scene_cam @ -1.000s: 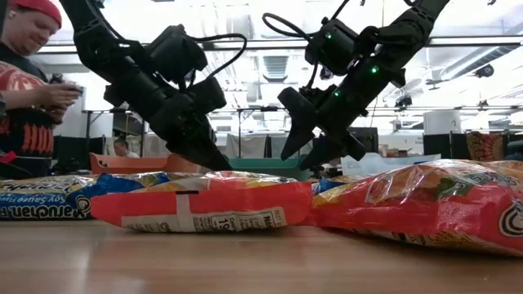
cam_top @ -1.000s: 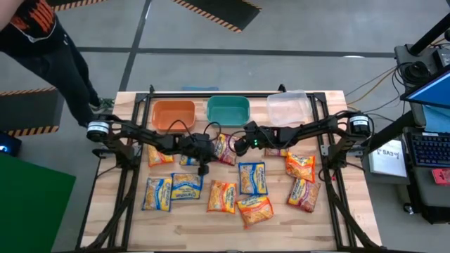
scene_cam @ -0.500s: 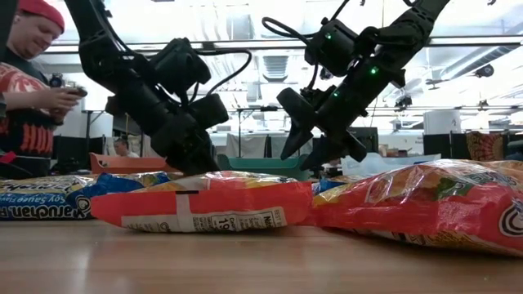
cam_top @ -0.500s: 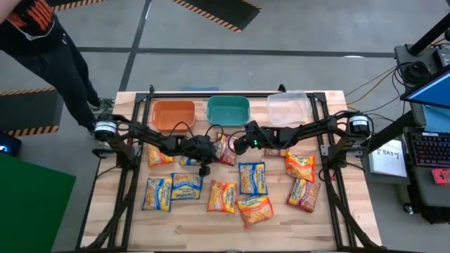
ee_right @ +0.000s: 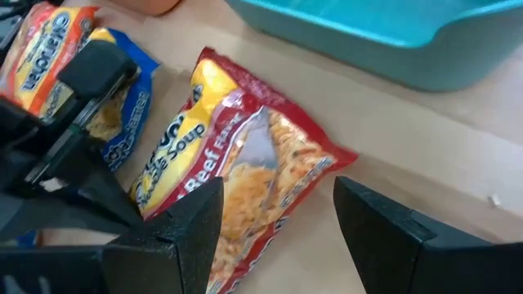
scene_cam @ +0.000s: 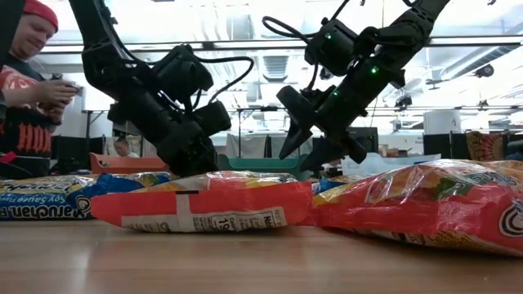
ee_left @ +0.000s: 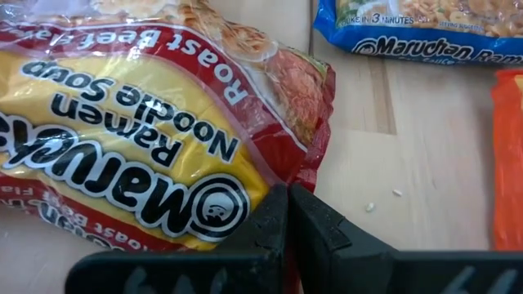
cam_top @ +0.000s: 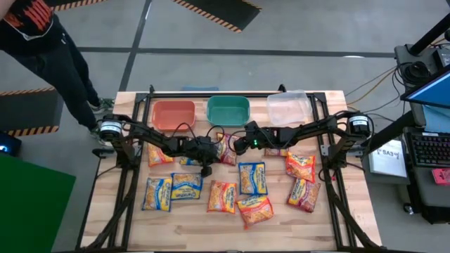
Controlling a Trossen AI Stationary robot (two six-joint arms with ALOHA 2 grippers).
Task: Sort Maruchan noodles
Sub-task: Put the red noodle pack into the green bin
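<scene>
Several Maruchan noodle packets lie flat on the wooden table, blue, orange and maroon. A maroon-and-yellow roast beef packet lies in front of the green bin. My left gripper is shut and slants down at this packet's edge. In the low view its tips are hidden behind an orange packet. My right gripper hangs open above the same packet, touching nothing. My left gripper's shut fingertips stand at the maroon packet's red sealed edge, near one corner. They slant down from the table's left. The packet lies flat on the table. I cannot tell whether the tips touch it.
An orange bin, a green bin and a clear bin stand in a row at the far edge. Blue packets and orange packets cover the table's middle and near part. A person stands beyond the far left corner.
My left gripper has sunk toward the table beside the maroon packet and stays shut.
</scene>
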